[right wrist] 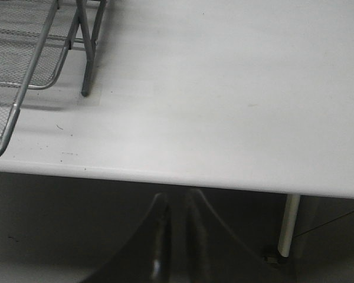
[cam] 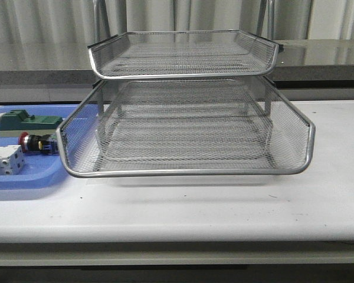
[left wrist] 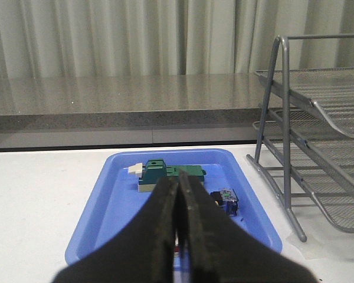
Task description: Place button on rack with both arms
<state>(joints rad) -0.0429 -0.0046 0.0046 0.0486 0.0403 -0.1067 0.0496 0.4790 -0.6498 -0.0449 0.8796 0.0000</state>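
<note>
The button (cam: 36, 143) lies untouched in the blue tray (cam: 23, 177) at nine o'clock of the rack (cam: 183, 127) — within the left gripper (left wrist: 178, 203)'s reach. Both grippers are empty, the left's fingers pressed together, the right's still slightly open; the right gripper (right wrist: 174, 221) hangs off the counter (right wrist: 224, 88)'s edge.

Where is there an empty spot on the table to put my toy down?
The white table is bare in front of the rack and to its right, out to the edge. The rack's mesh shelves look empty too. The left side is crowded: the blue tray holds the button, a green block and a white block.
</note>
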